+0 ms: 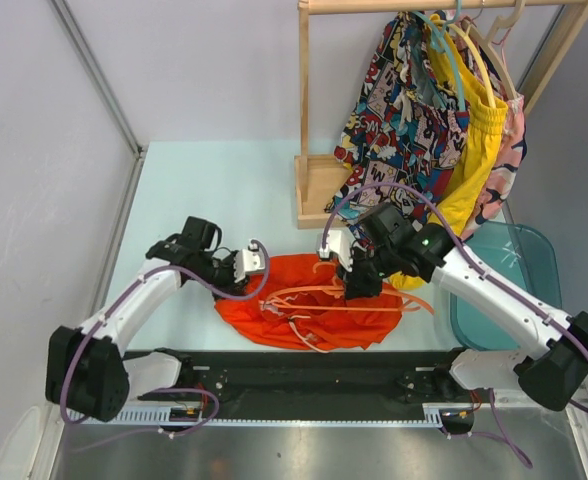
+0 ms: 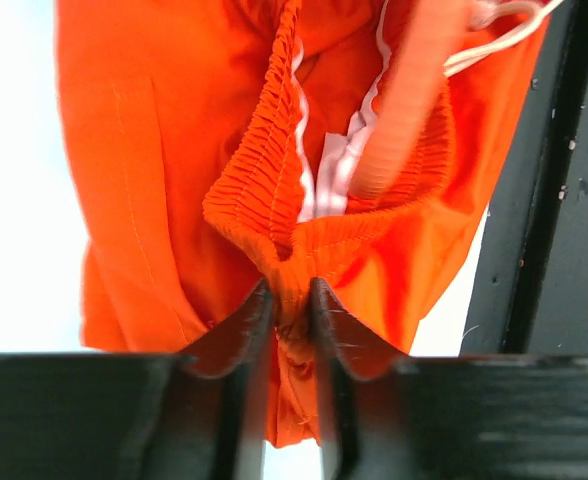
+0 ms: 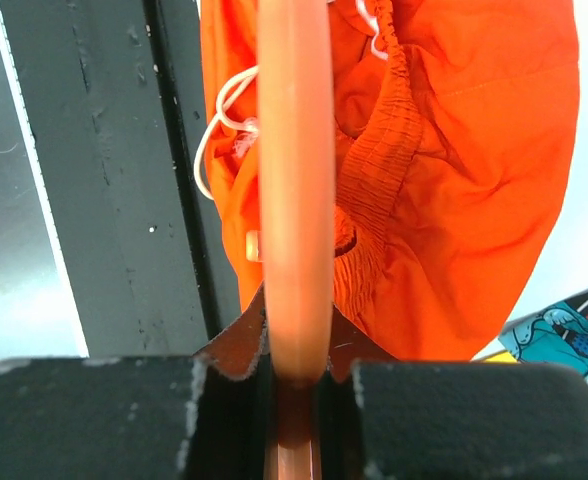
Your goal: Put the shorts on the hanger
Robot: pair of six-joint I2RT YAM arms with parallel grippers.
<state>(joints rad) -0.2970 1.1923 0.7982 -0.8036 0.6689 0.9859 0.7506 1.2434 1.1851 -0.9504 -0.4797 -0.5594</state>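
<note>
Early stage: the shorts (image 1: 309,312) lie crumpled on the table (image 1: 224,190), left gripper (image 2: 292,292) pinching their waistband, right gripper (image 3: 296,372) clamped on the hanger (image 3: 294,200) just above them, and the shorts are not yet on it.

shorts (image 1: 264,305) on table (image 1: 224,190) near front edge, hanger (image 3: 294,180) across them, clothes rack (image 1: 303,100) behind, tub (image 1: 529,255) at right

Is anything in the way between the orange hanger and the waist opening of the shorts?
Nothing visible. The right gripper holds the hanger, its arm lying at the open waistband of the shorts, which the left gripper pinches by the elastic. No other object sits between them.
</note>
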